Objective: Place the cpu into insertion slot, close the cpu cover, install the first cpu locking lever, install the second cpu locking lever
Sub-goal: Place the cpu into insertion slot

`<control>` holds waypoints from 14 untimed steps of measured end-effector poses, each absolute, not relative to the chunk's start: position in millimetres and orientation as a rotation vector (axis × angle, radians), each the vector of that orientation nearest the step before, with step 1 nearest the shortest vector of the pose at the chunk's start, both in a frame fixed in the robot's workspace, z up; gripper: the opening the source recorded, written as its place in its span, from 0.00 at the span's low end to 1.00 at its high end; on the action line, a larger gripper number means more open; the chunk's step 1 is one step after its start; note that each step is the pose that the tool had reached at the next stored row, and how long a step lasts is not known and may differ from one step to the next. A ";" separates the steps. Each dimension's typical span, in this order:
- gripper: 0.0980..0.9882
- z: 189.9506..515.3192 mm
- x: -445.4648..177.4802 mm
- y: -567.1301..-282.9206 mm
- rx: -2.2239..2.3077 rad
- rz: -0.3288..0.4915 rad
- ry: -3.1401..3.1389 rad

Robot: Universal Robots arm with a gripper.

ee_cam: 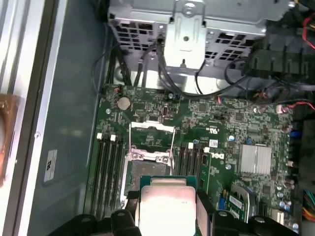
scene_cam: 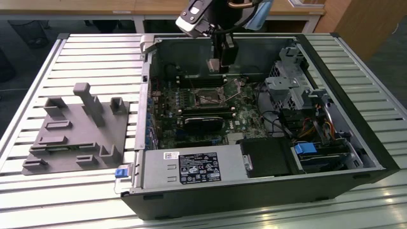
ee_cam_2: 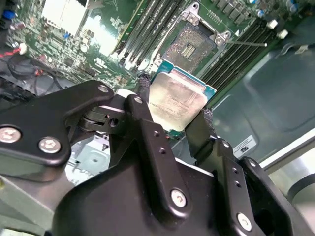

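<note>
One step is in hand, judged as the first: cpu placement. The cpu [ee_cam_2: 179,105] is clamped by two opposite edges in the closed pincer [ee_cam_2: 174,101] and held in the air over the green board, not yet in the insertion slot [ee_cam_2: 193,45]. The slot's pin field is seen bare. The cpu cover [ee_cam: 151,132] appears swung open at the slot's edge, so cover and levers are judged undone. Seating calls for the chip to be squared with the socket frame and kept level, since the pins look easily bent.

Contact of the fingers [ee_cam_2: 142,96] on the chip edges is shown best in the second wrist view. The gap between chip and slot is read more easily in the first wrist view. The whole computer case [scene_cam: 375,157] is given by the exterior view, with a grey fixture [scene_cam: 76,129] on the counter [scene_cam: 38,57] at the exterior view's left.
</note>
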State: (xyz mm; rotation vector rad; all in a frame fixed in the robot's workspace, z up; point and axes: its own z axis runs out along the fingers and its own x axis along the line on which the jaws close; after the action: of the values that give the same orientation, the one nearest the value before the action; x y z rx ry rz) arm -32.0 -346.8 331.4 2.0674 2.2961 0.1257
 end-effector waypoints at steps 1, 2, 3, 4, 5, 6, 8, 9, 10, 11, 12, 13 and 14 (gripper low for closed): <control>0.50 330.3 -32.0 -346.8 2.059 0.126 2.304; 0.50 328.9 -32.0 -346.8 2.056 0.126 2.307; 0.50 327.5 -32.0 -346.8 2.055 0.126 2.307; 0.50 325.9 -32.0 -346.8 2.055 0.126 2.308; 0.50 324.2 -32.0 -346.8 2.055 0.126 2.308; 0.50 322.5 -31.9 -346.7 2.055 0.126 2.308; 0.50 320.0 -31.9 -346.7 2.058 0.126 2.306; 0.50 319.2 -31.9 -346.7 2.064 0.125 2.299; 0.50 318.5 -32.0 -346.7 2.073 0.125 2.291; 0.50 317.7 -32.1 -346.7 2.083 0.125 2.282; 0.50 316.9 -32.1 -346.7 2.093 0.124 2.272; 0.50 315.9 -32.1 -346.7 2.104 0.124 2.262; 0.50 314.7 -32.1 -346.7 2.117 0.123 2.248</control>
State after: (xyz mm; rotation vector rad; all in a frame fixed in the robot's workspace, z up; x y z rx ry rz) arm -32.1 -346.7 314.7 2.1170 2.2485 0.1234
